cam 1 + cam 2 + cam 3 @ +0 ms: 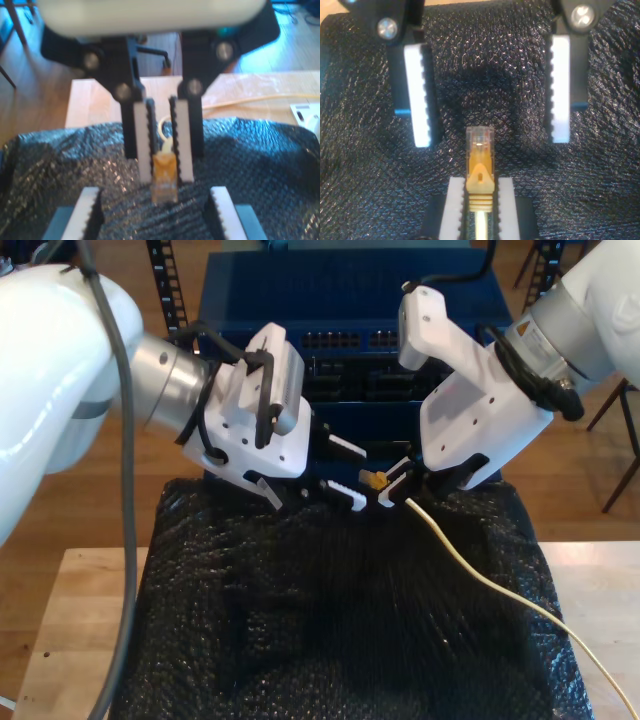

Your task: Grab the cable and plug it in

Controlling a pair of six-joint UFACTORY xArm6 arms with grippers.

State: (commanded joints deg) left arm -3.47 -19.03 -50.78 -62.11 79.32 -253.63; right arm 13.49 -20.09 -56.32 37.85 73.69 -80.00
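1. Grippers number two in the first wrist view; my first gripper [156, 194] has its two white ribbed pads spread wide apart with nothing between them; facing it, my second gripper [165, 175] is clamped on the one small clear-yellowish plastic plug [164, 181]; the one long thin yellow-orange cable [260, 100] trails across a pale wooden table [100, 100]; a single black bubble-wrap sheet [260, 160] lies under both grippers.
2. Second wrist view: my second gripper's pads pinch the plug's ribbed yellow boot, one on each side; the clear tip juts out past them, its clip tab facing the camera, pointing into the gap of my first gripper's parted pads without touching either.
3. Exterior view: two white arms meet above the black sheet; my first gripper reaches in from the exterior view's left, my second from the right; the plug sits between them; the cable runs down to the view's lower right corner; one dark blue cabinet [340, 300] with rows of ports stands behind.
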